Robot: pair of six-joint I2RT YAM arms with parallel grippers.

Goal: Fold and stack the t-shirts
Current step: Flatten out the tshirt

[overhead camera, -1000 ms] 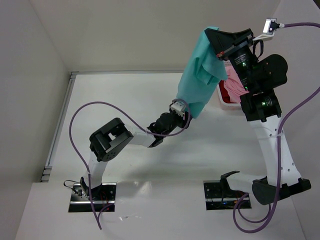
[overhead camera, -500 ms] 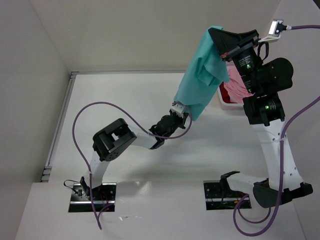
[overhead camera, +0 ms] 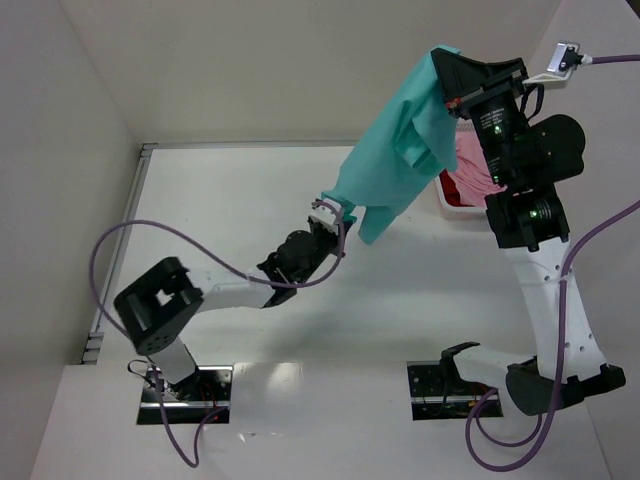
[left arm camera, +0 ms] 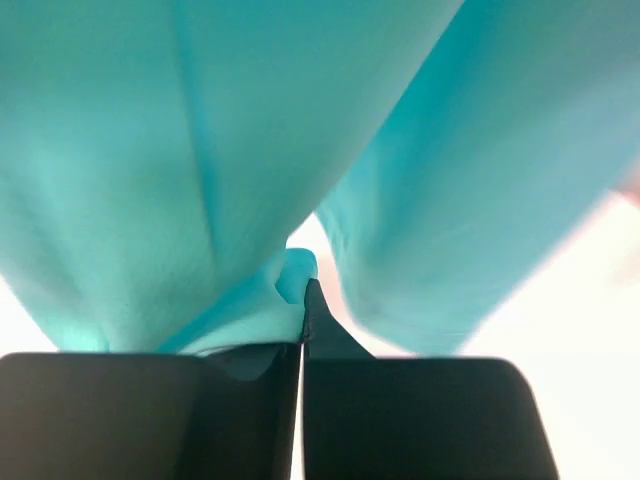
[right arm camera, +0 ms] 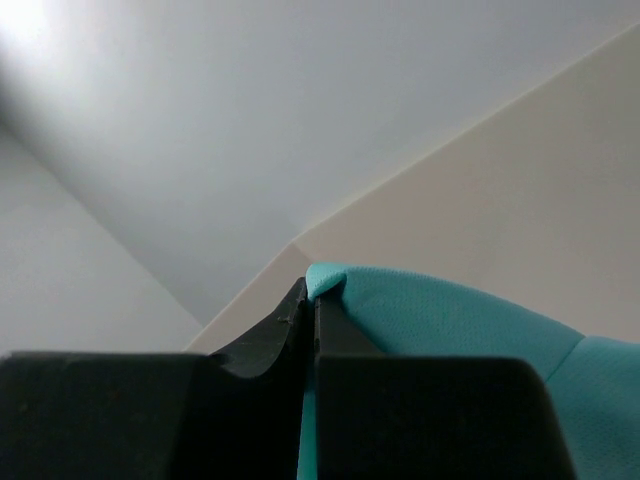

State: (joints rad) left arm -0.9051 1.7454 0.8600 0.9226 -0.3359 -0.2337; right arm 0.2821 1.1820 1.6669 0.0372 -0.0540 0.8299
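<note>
A teal t-shirt [overhead camera: 400, 150] hangs in the air above the table's back right. My right gripper [overhead camera: 447, 62] is raised high and shut on its top edge; in the right wrist view a teal fold [right arm camera: 460, 320] comes out between the pressed-together fingers of that gripper [right arm camera: 312, 290]. My left gripper [overhead camera: 330, 208] is shut on the shirt's lower left corner, stretching the cloth out to the left. Teal cloth [left arm camera: 200, 150] fills the left wrist view, and a small tuck is pinched at the left gripper [left arm camera: 303, 295]. A light pink t-shirt [overhead camera: 470, 165] and a dark red t-shirt [overhead camera: 452, 193] lie bunched behind the right arm.
A white basket [overhead camera: 441, 207] at the table's right edge holds the pink and dark red shirts, mostly hidden by the right arm. A wall and a metal rail [overhead camera: 120, 250] run along the table's left side. Purple cables loop off both arms.
My left gripper closed on the teal shirt's lower corner and drew it left and up, its elbow swinging left. The right gripper rose slightly, spreading the shirt.
</note>
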